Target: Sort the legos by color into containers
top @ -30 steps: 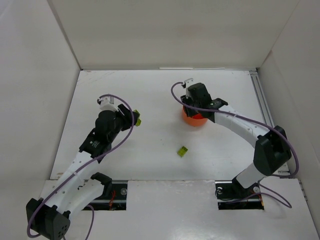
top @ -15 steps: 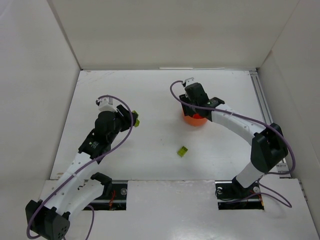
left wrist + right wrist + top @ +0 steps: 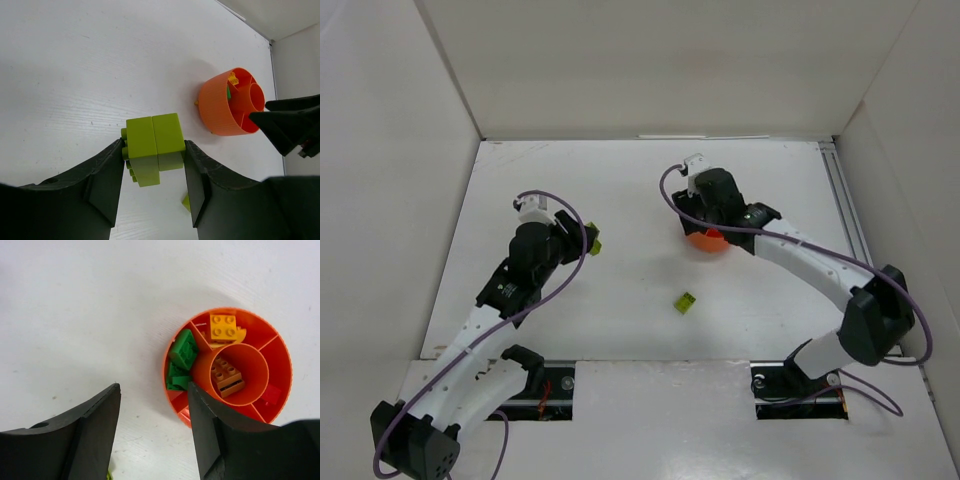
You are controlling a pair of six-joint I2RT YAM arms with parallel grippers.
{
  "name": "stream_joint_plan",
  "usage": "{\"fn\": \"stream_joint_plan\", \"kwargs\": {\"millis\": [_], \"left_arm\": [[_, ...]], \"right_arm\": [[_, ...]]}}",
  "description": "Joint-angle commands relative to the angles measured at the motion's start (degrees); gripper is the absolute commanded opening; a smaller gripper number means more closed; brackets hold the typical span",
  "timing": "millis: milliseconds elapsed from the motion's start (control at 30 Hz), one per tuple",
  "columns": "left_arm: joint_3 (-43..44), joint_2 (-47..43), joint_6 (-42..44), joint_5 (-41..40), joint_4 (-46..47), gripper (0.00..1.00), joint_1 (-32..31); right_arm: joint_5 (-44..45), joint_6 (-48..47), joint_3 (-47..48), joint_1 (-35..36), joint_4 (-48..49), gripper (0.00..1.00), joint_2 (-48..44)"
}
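Observation:
My left gripper (image 3: 154, 170) is shut on a lime lego (image 3: 153, 147), which it holds above the table left of centre; the brick shows at its tip in the top view (image 3: 594, 241). The orange dish (image 3: 270, 345) holds green legos (image 3: 182, 351), a yellow lego (image 3: 223, 327), a brown lego (image 3: 227, 375) in its central cup and a red lego (image 3: 270, 393). It also shows in the left wrist view (image 3: 220, 107) and in the top view (image 3: 708, 240). My right gripper (image 3: 154, 412) is open and empty above the dish's left rim. A second lime lego (image 3: 685, 301) lies on the table.
White walls enclose the table (image 3: 620, 190) on three sides. A metal rail (image 3: 847, 210) runs along the right edge. My right arm (image 3: 800, 255) arches over the dish from the right.
My right gripper has shifted slightly up and to the left over the dish, and its elbow has swung out to the right. My left gripper still holds the lime lego in the same place.

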Motion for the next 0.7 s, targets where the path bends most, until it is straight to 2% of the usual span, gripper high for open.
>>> {"fn": "stream_joint_plan", "kwargs": {"millis": [0, 100, 133, 233, 467, 533, 667], "left_arm": [[3.3, -1.6, -0.2, 3.5, 2.9, 0.15, 0.1], [3.3, -1.6, -0.8, 5.3, 3.5, 0.15, 0.1], [3.3, -1.1, -0.8, 6.5, 4.2, 0.15, 0.1], [2.7, -0.6, -2.3, 10.7, 7.2, 0.15, 0.1], [2.2, 0.7, -1.6, 22.1, 13.8, 0.17, 0.1], [2.2, 1.4, -1.6, 23.0, 14.3, 0.17, 0.1], [2.2, 2.0, -2.5, 25.2, 16.0, 0.17, 0.1]], "right_arm": [[-6.2, -5.1, -2.9, 0.7, 9.1, 0.61, -9.0], [-18.6, -11.3, -7.0, 0.1, 13.1, 0.65, -13.3], [-25.2, -12.7, -7.5, 0.1, 13.8, 0.66, -13.4], [-33.4, -14.3, -8.9, 0.7, 14.8, 0.66, -14.1], [-39.6, -7.1, -12.9, 1.8, 26.3, 0.66, -14.1], [-42.7, -4.9, -13.4, 2.5, 30.5, 0.66, -14.1], [-43.4, -1.1, -13.4, 5.0, 38.7, 0.66, -12.8]]}}
